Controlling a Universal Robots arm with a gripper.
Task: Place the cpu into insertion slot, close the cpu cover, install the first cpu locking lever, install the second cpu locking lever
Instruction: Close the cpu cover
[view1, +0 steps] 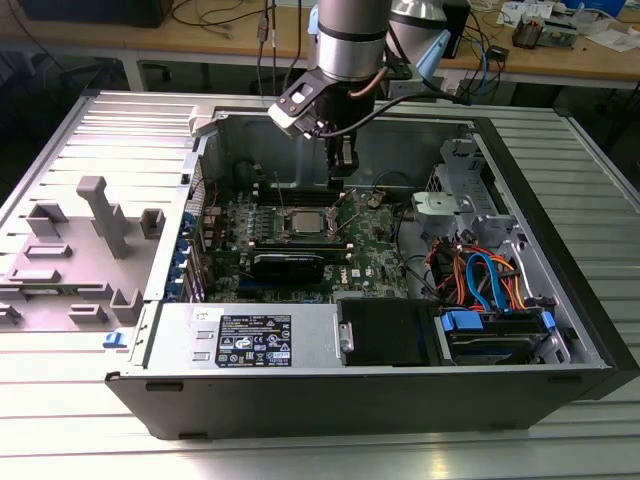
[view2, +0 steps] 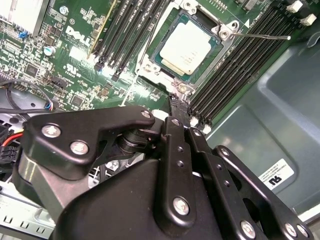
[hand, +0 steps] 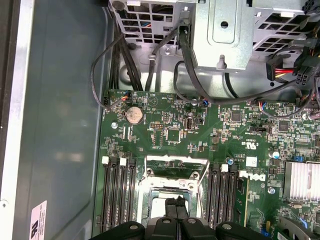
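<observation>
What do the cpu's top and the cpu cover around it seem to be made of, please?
The cpu: likely metal, matte silver-grey top with a soft, even sheen. The cpu cover: apparently thin sheet metal, brighter silver, with sharp glints along its edges.

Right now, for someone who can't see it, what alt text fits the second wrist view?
A black gripper hangs over a green motherboard, close to the silver-topped cpu seated in the insertion slot; long black memory slots flank it.
</observation>
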